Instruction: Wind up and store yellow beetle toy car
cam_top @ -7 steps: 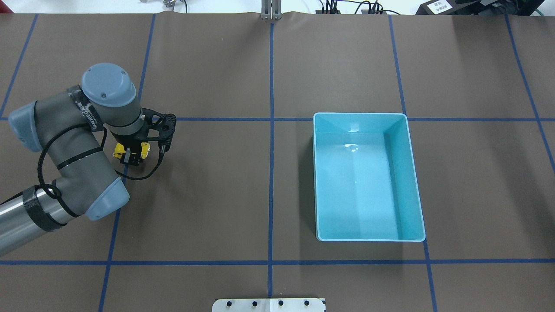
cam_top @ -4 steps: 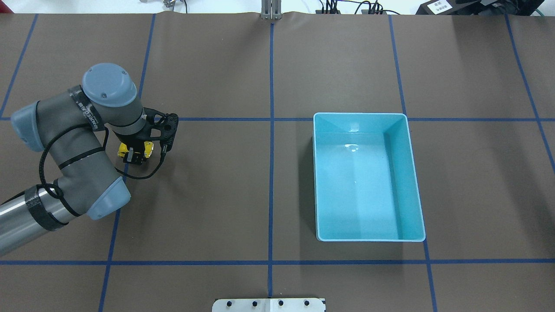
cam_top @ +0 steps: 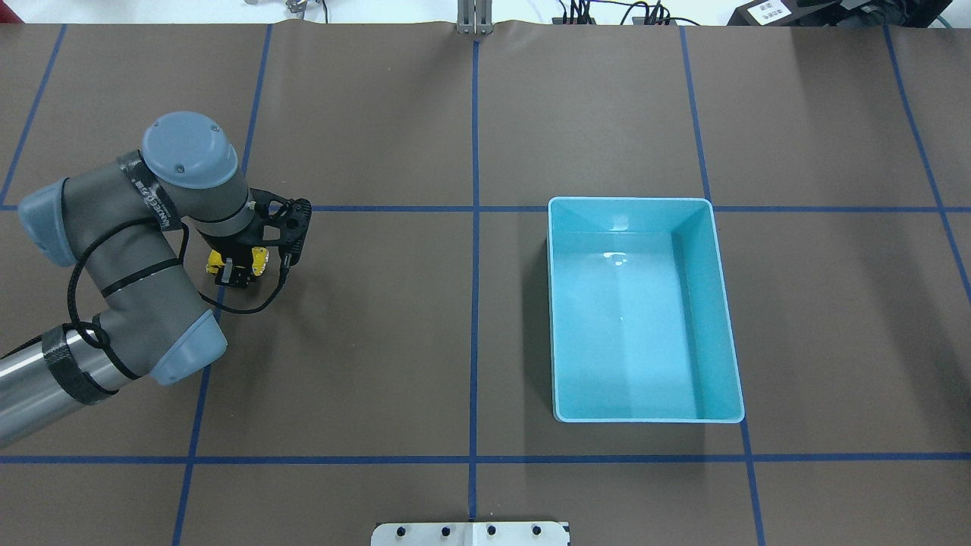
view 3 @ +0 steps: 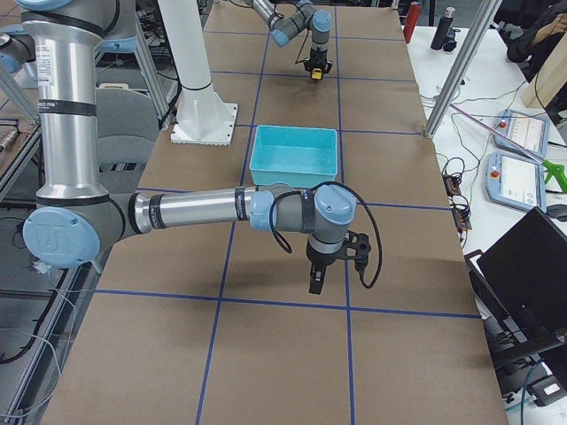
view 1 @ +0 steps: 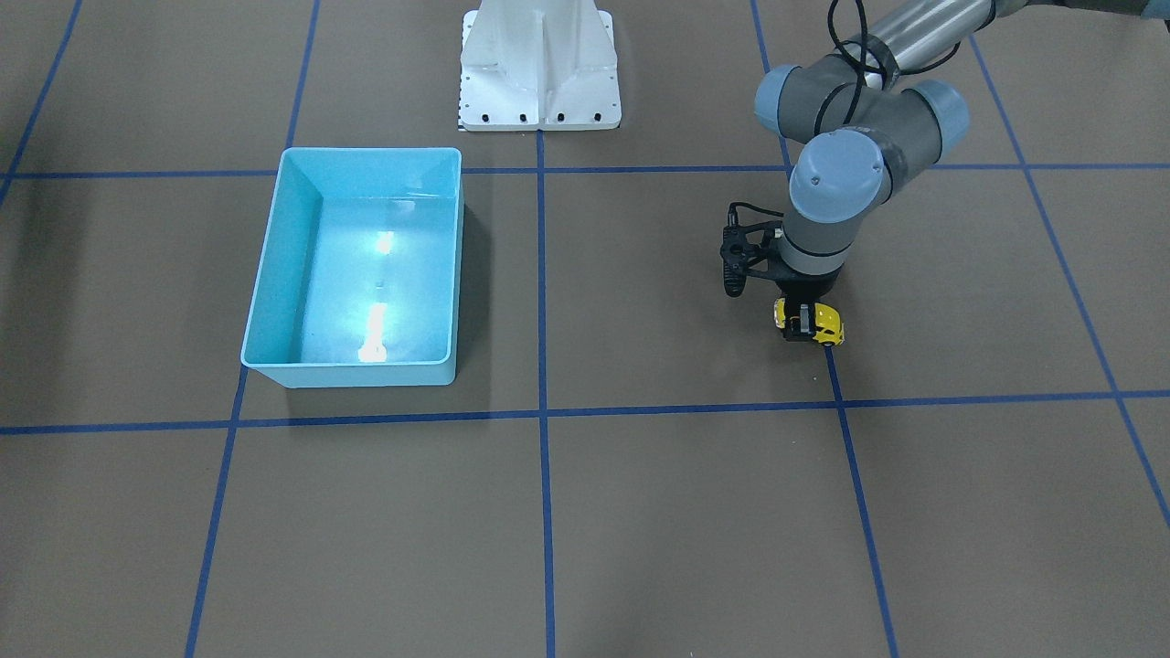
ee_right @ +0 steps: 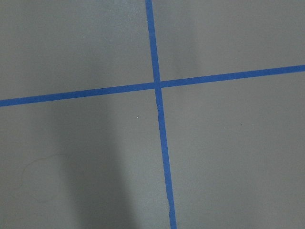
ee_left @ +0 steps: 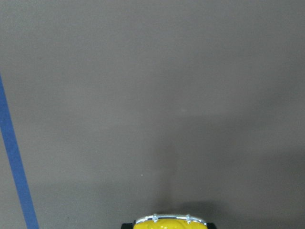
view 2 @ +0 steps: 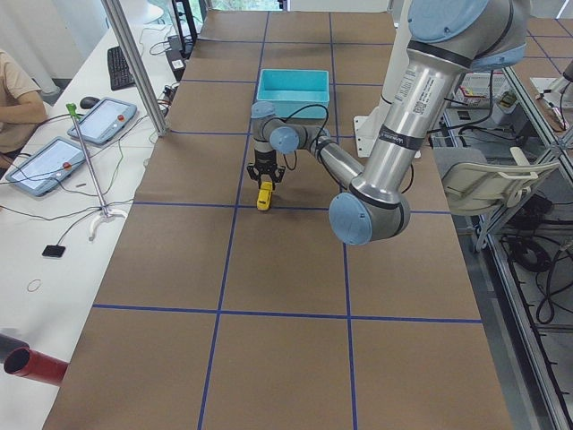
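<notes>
The yellow beetle toy car is at the left of the brown table, on or just above its surface. My left gripper points down and is shut on it, one dark finger across its roof. The car also shows in the front-facing view, under the left gripper, and its front edge shows at the bottom of the left wrist view. The light blue bin stands empty right of centre, far from the car. My right gripper shows in the exterior right view, hanging over bare table; I cannot tell whether it is open or shut.
Blue tape lines divide the brown table cover into a grid. The robot's white base plate is at the near table edge. The bin is open-topped with raised walls. Operators' tablets and cables lie on a side bench.
My left gripper with the car has shifted slightly to the right and away from the robot. The bin has not moved.
</notes>
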You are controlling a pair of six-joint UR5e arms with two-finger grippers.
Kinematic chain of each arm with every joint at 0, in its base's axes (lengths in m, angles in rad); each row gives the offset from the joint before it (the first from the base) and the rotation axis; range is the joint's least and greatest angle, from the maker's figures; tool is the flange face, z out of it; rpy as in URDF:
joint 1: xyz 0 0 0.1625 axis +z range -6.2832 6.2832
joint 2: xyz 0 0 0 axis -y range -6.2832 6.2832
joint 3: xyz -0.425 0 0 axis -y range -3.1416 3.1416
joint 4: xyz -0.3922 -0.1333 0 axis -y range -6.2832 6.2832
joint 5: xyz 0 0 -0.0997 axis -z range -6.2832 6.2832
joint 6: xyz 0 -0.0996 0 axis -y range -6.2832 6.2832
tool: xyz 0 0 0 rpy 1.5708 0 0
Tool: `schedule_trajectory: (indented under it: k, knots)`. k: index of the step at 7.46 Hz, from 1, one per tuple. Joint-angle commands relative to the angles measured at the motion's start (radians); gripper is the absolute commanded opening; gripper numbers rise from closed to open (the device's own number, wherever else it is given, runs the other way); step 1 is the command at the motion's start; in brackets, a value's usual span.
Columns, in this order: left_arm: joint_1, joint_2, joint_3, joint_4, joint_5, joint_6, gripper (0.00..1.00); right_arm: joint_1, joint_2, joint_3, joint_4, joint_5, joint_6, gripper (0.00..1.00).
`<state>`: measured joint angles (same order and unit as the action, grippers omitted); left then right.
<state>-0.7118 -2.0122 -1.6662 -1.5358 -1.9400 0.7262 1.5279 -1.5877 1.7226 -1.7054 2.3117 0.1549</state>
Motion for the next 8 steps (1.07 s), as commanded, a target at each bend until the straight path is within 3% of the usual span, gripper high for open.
schedule_trajectory:
  k: [1, 8]
  knots:
    - [-0.001, 0.004, 0.009, -0.018, 0.000, -0.001, 0.00, 0.000, 0.000, 0.000, 0.001, 0.000, 0.002, 1.00]
    - [-0.001, 0.003, 0.033, -0.053, 0.001, -0.001, 0.00, 0.000, 0.002, 0.000, 0.000, 0.000, 0.000, 1.00]
